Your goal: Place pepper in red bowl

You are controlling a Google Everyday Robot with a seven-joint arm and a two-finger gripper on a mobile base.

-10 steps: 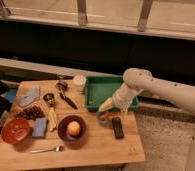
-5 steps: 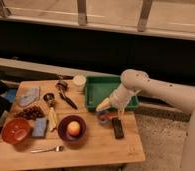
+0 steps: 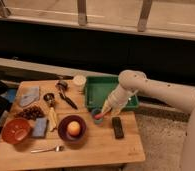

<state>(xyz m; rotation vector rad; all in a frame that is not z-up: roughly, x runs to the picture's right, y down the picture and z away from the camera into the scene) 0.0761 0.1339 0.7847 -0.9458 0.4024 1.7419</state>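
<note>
We caught the pepper (image 3: 99, 115) as a red sliver at the blue cup (image 3: 95, 119). The gripper (image 3: 104, 110) had just dipped onto it, right over the cup. Clenched yet? We couldn't tell. The red bowl (image 3: 17, 131) waited far left of the cup, so likely 1 long carry remained.

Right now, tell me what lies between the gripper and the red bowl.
Camera view: from the gripper, at the blue cup, toward the red bowl sit a dark bowl holding a yellow fruit, then a blue sponge.
</note>
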